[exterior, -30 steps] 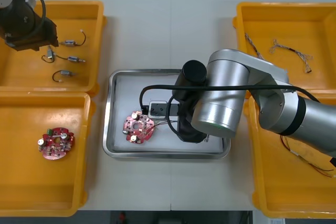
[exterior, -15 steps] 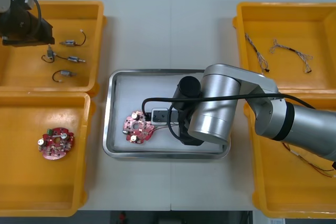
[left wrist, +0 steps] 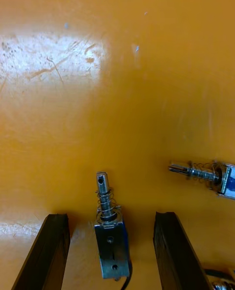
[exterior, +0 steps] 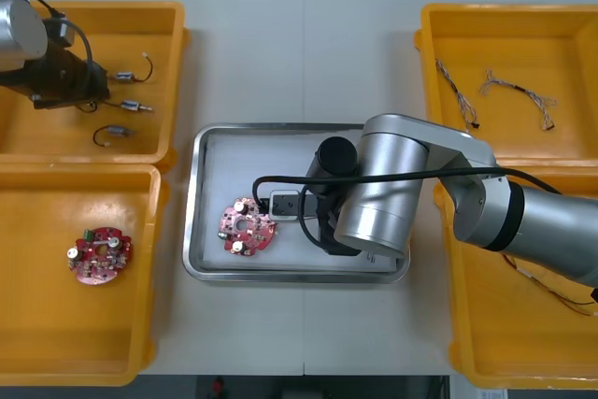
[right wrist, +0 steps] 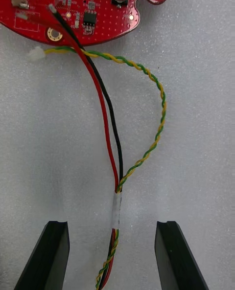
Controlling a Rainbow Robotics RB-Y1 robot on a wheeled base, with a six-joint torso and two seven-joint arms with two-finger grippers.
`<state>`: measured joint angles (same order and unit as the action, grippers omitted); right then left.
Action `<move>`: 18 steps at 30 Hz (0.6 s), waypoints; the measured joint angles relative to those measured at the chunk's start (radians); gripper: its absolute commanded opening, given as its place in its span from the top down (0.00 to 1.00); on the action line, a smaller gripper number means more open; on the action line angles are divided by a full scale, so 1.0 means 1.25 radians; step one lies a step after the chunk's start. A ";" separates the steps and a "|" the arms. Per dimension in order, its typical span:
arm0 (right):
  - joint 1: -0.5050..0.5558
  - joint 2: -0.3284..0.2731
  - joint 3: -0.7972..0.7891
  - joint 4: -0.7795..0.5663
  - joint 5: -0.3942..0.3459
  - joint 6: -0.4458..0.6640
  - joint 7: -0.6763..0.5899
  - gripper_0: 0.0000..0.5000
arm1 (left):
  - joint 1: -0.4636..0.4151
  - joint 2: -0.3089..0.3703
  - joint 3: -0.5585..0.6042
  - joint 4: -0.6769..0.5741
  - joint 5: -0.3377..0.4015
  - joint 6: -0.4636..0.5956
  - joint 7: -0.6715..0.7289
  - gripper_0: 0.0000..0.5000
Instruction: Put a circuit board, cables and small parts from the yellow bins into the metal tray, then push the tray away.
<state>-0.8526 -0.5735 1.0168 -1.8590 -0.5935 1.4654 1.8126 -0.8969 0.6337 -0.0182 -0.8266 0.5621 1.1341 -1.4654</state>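
Okay, right gripper first: sits low inside the metal tray with fingers spread, gripping nothing. Straddles the tail of the red, black and yellow-green cable, its other end lying across the edge of the circuit board. Over to the left gripper: also wide open, down in the far left yellow bin, bracketing one small metal part without touching it, another small metal part just beside. Now closer to those parts than half a second ago; no real shift for the right gripper. Plenty of bare bin floor past the fingers, plus open table beyond the tray's far rim.
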 measured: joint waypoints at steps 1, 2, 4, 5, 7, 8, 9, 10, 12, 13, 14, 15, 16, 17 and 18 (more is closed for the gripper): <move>0.000 0.000 0.000 -0.002 0.001 0.000 0.000 0.00 | -0.001 -0.001 0.000 0.006 -0.001 -0.007 0.000 0.00; 0.000 0.000 0.000 -0.005 0.001 0.000 0.000 0.00 | -0.004 -0.001 0.000 0.011 -0.002 -0.014 0.000 0.00; 0.000 0.000 -0.001 -0.011 0.001 0.000 0.000 0.00 | -0.009 -0.001 0.000 0.020 -0.004 -0.026 0.000 0.13; 0.000 0.000 -0.002 -0.014 0.001 0.000 0.000 0.00 | -0.011 -0.001 -0.001 0.025 -0.004 -0.032 0.000 0.47; 0.000 0.000 -0.008 -0.017 0.001 0.006 0.000 0.00 | -0.015 -0.001 -0.002 0.030 -0.005 -0.040 0.000 1.00; 0.000 0.000 -0.013 -0.018 0.001 0.012 0.000 0.00 | -0.016 -0.001 -0.004 0.031 -0.005 -0.041 0.000 1.00; 0.000 0.000 -0.019 -0.022 0.003 0.019 0.000 0.00 | -0.017 -0.001 -0.006 0.031 -0.005 -0.042 0.000 1.00; 0.000 0.000 -0.027 -0.029 0.010 0.030 0.000 0.00 | -0.017 -0.001 -0.008 0.032 -0.005 -0.043 0.000 1.00; 0.000 0.000 -0.043 -0.051 0.026 0.058 0.000 0.00 | -0.018 -0.001 -0.010 0.032 -0.005 -0.043 0.000 1.00; 0.000 0.000 -0.053 -0.065 0.033 0.080 0.000 0.00 | -0.018 -0.001 -0.010 0.032 -0.005 -0.043 0.000 1.00; 0.000 0.000 -0.065 -0.080 0.038 0.108 0.000 0.00 | -0.018 -0.001 -0.010 0.032 -0.005 -0.043 0.000 1.00; 0.000 0.000 -0.078 -0.096 0.039 0.139 0.000 0.00 | -0.018 -0.001 -0.010 0.032 -0.005 -0.043 0.000 1.00; 0.000 0.000 -0.092 -0.110 0.039 0.167 0.000 0.00 | -0.018 -0.001 -0.010 0.032 -0.005 -0.043 0.000 1.00; 0.000 0.001 -0.107 -0.124 0.039 0.201 0.000 0.00 | -0.018 -0.001 -0.010 0.032 -0.005 -0.043 0.000 1.00; 0.000 0.003 -0.121 -0.136 0.039 0.231 0.000 0.00 | -0.018 -0.001 -0.010 0.032 -0.005 -0.042 0.000 1.00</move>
<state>-0.8526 -0.5703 0.8652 -2.0292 -0.5442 1.7546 1.8124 -0.9197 0.6319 -0.0307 -0.7867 0.5557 1.0815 -1.4654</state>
